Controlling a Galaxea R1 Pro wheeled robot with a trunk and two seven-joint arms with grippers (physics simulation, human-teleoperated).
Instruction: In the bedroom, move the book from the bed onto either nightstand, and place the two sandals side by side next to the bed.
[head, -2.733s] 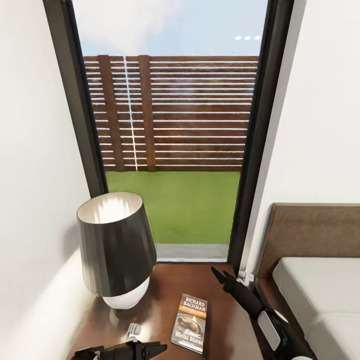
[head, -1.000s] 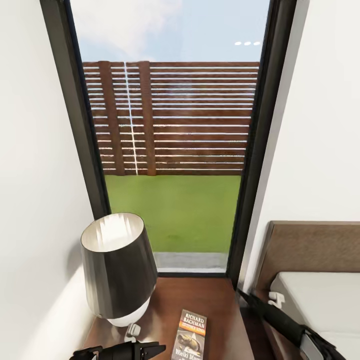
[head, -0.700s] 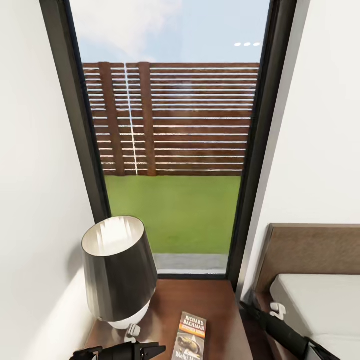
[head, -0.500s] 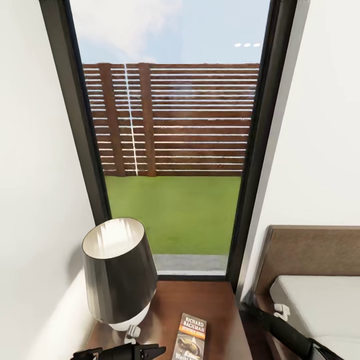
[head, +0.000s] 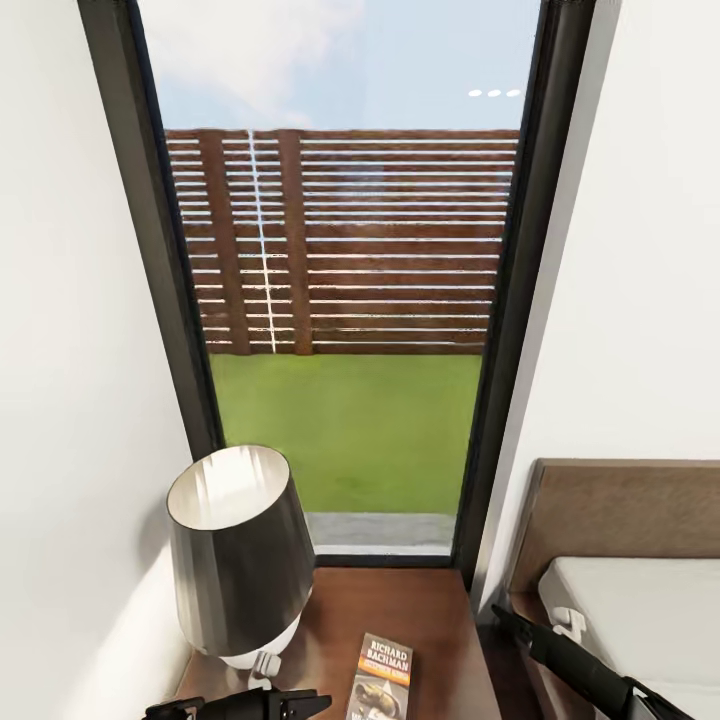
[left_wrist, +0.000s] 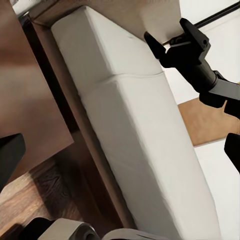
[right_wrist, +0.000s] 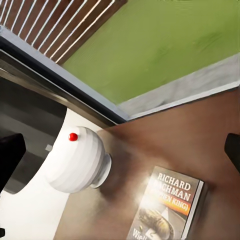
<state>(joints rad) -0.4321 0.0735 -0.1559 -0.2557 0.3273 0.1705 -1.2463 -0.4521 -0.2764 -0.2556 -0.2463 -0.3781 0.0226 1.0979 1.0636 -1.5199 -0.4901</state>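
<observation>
the book (head: 381, 680) lies flat near the nightstand's (head: 420, 610) front edge, beside the lamp (head: 240, 555). the right gripper (left_wrist: 172, 42) hangs over the bed (left_wrist: 135, 125), jaws spread and empty. i cannot tell how the left gripper's (head: 300, 703) jaws stand.

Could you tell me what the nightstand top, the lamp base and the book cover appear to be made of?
The nightstand top looks like polished reddish-brown wood: faint grain and a soft sheen. The lamp base seems to be matte white ceramic or plastic, smooth and rounded; which one is unclear. The book cover reads as glossy printed paper, with a bright glare spot near its lettering.
</observation>
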